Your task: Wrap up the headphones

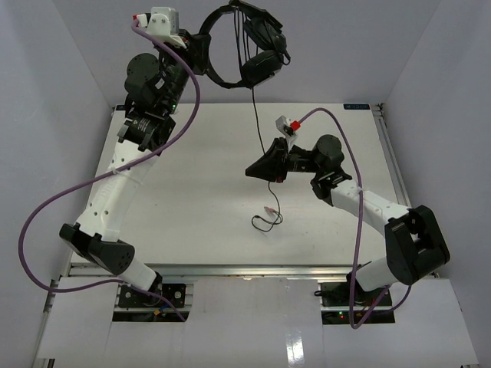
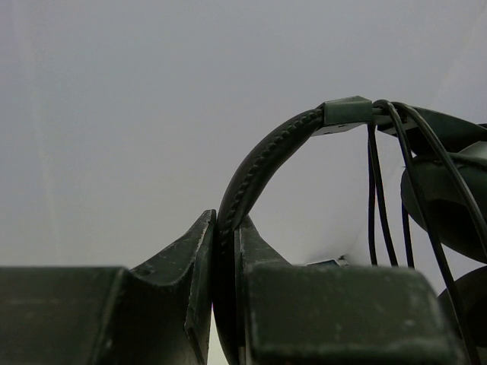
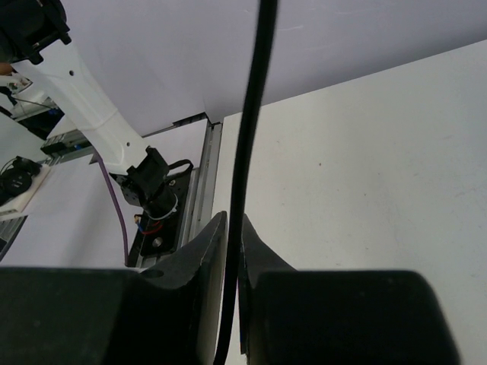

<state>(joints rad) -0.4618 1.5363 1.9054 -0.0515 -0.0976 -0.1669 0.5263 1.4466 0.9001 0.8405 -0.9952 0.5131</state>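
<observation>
Black headphones (image 1: 265,34) hang high over the far edge of the table (image 1: 199,215), held up by the left tool (image 1: 201,47). Its two fingers (image 2: 194,258) are pressed tight on the padded headband (image 2: 259,163) (the left wrist view shows the band squeezed right between them). A thin cable (image 1: 257,115) drops from the ear cups (image 1: 259,67) toward the middle of the table. The right tool (image 1: 261,167) hovers over the middle of the table and pinches that cable partway down, so the cable runs straight through the narrow gap between its fingers. The loose end with the reddish plugs (image 1: 268,215) lies on the table, closer to its near edge.

The step in hand looks like winding the cable around the headband. To do it well, I think the right tool should carry the cable up and around the band with a soft pull, so each loop sits neatly beside the others. A hard tug could drag the band out of the left tool, which should stay steady. The tail must be free to follow.

Counting: one headset, one headband, two ear cups, one cable, two tools. At least three strands of cable hang by the end of the band. The plugs are too small to count.
</observation>
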